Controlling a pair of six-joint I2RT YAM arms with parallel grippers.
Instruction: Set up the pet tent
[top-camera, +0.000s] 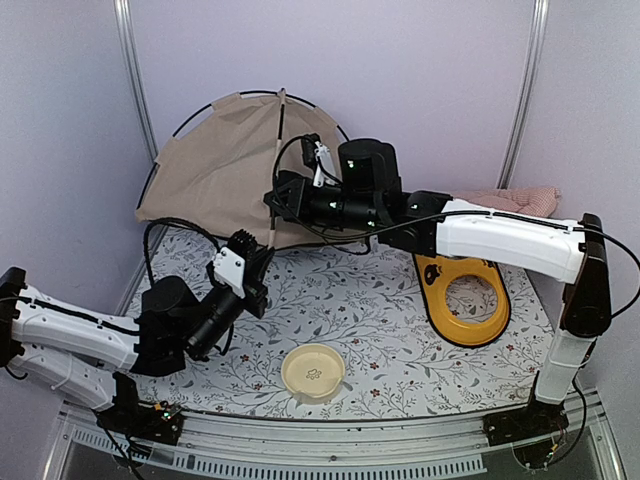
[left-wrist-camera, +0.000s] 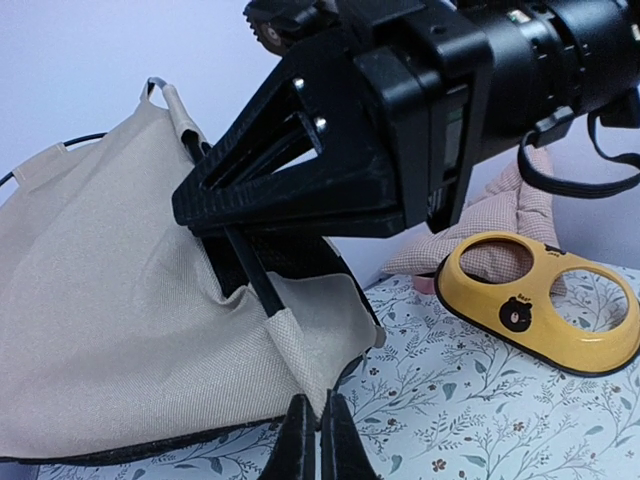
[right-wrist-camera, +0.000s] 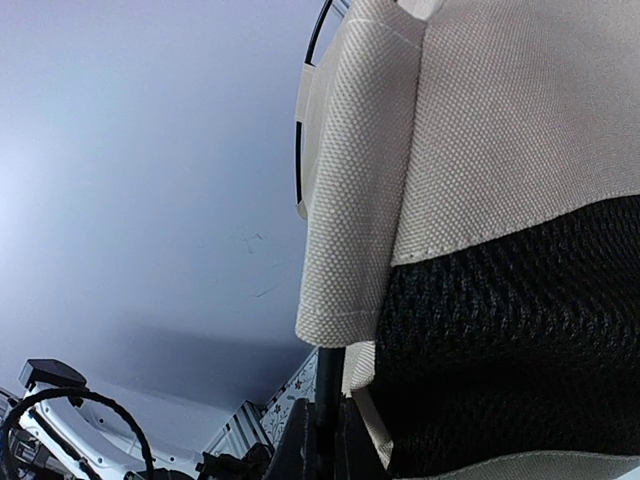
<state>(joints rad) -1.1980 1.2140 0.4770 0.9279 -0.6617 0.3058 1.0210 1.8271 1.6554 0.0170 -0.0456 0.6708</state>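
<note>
The pet tent (top-camera: 215, 170) is tan fabric on thin black poles, standing partly raised at the back left of the floral mat. My right gripper (top-camera: 272, 200) is shut on one black pole (right-wrist-camera: 328, 375) just below its fabric sleeve (right-wrist-camera: 350, 200). In the left wrist view the right gripper (left-wrist-camera: 205, 212) clamps that pole (left-wrist-camera: 250, 275) above the tent's lower corner. My left gripper (left-wrist-camera: 320, 428) sits low at that corner, its fingers shut on the tip of the tent's fabric sleeve (left-wrist-camera: 300, 345). From above, the left gripper (top-camera: 262, 262) is right under the right one.
A yellow double-bowl feeder tray (top-camera: 465, 295) lies at the right of the mat (top-camera: 380, 320). A pink checked cushion (top-camera: 510, 200) rests behind it against the wall. A cream round bowl (top-camera: 313, 372) sits near the front edge. Walls close in the back and sides.
</note>
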